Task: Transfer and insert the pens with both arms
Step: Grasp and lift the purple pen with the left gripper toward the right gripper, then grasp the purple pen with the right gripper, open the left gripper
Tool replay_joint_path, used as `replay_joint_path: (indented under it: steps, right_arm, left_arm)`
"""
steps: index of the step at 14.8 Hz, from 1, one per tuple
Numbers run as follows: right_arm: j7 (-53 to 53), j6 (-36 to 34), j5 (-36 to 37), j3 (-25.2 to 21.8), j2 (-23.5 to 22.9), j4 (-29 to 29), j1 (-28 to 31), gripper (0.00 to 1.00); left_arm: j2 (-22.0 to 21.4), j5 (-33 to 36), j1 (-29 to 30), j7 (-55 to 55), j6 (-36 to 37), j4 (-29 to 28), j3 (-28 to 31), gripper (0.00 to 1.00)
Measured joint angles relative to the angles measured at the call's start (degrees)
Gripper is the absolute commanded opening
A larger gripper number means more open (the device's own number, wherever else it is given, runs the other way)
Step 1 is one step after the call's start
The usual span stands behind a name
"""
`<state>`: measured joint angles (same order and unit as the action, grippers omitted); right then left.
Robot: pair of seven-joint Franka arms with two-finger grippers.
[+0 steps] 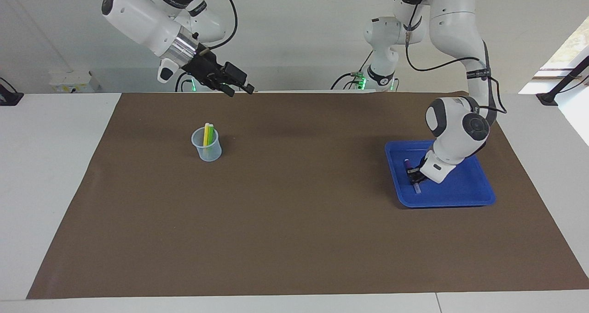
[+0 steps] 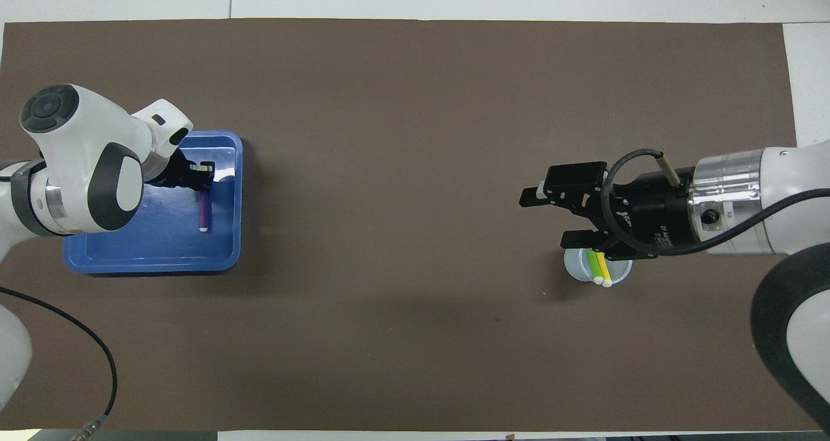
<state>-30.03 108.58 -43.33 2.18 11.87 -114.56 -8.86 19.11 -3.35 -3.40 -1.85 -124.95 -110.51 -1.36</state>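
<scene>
the left gripper is down in the blue tray at the left arm's end of the mat, its fingers pinched together on the purple pen. that pen lies flat on the tray floor, its pale end pointing toward the robots. the right gripper hangs high in the air with its fingers spread and nothing between them; in the overhead view it covers part of the clear cup, but the facing view shows it well above the cup and apart from it. the yellow pen and green pen stand side by side in that cup, toward the right arm's end.
</scene>
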Motion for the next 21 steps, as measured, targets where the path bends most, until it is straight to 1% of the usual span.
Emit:
replay_joint_path:
  steps: [3, 5, 7, 9, 12, 14, 17, 21]
  right_arm:
    - [-5.8, 7.2, -0.5, 0.1, 0.1, -1.2, -4.8, 1.00]
    - [-8.5, 10.9, -0.5, 0.3, 0.2, -2.0, -7.6, 1.00]
    - [-9.0, 11.7, -0.5, 0.3, 0.3, -2.4, -8.2, 1.00]
    - [-9.0, 11.7, -0.5, 0.2, 0.4, -2.5, -8.2, 1.00]
    - [-9.0, 11.7, -0.5, 0.1, 0.5, -2.5, -8.1, 1.00]
    - [-9.3, 11.8, -0.5, 0.1, 0.5, -2.5, -8.1, 1.00]
    - [-10.8, 12.7, -0.5, 0.2, 0.5, -2.6, -8.7, 1.00]
    - [-12.7, 15.2, -0.7, 0.3, 0.5, -2.7, -10.4, 1.00]
  left_arm:
    - [0.0, 0.0, 0.1, -0.2, 6.0, 3.8, 0.1, 0.00]
    - [-0.1, -0.9, 0.3, -0.7, 10.9, 6.9, 0.5, 0.00]
    - [-0.6, -3.1, 1.0, -2.9, 16.2, 10.5, 0.6, 0.00]
    - [-1.9, -5.6, 1.4, -7.7, 22.0, 14.1, 0.6, 0.00]
    - [-5.3, -14.6, 1.4, -22.1, 29.6, 17.2, 0.6, 0.00]
    - [-8.1, -19.8, 1.0, -35.0, 31.6, 17.3, 0.2, 0.00]
    - [-11.6, -25.9, -1.4, -53.1, 32.7, 16.9, -0.7, 0.00]
    - [-16.0, -34.8, -7.1, -70.4, 31.0, 13.6, -1.0, 0.00]
